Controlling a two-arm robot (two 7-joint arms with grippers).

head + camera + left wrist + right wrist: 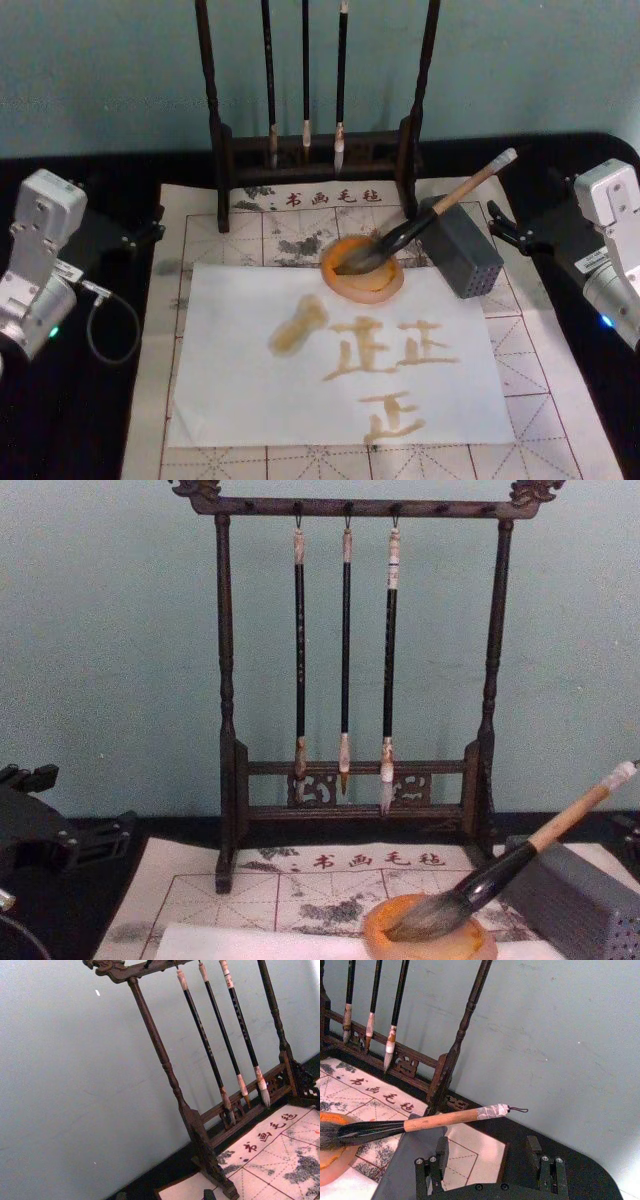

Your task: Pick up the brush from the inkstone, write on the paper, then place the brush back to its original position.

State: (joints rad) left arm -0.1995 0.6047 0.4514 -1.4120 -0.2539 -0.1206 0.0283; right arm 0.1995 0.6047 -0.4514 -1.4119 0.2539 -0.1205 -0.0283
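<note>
Brush (430, 214) is pictured lying left of the spread, empty right gripper (487, 1146), bristles in the inkstone (385, 288), handle slanted up over the grey box (462, 250) toward it, the left gripper (148, 232) parked farther off

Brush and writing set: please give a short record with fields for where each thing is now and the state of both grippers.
brush: bristles in the inkstone, handle leaning on the grey box
paper: on the mat, bearing yellowish characters
right gripper: open, empty, right of the box
left gripper: at the mat's left edge, apart from the brush
</note>
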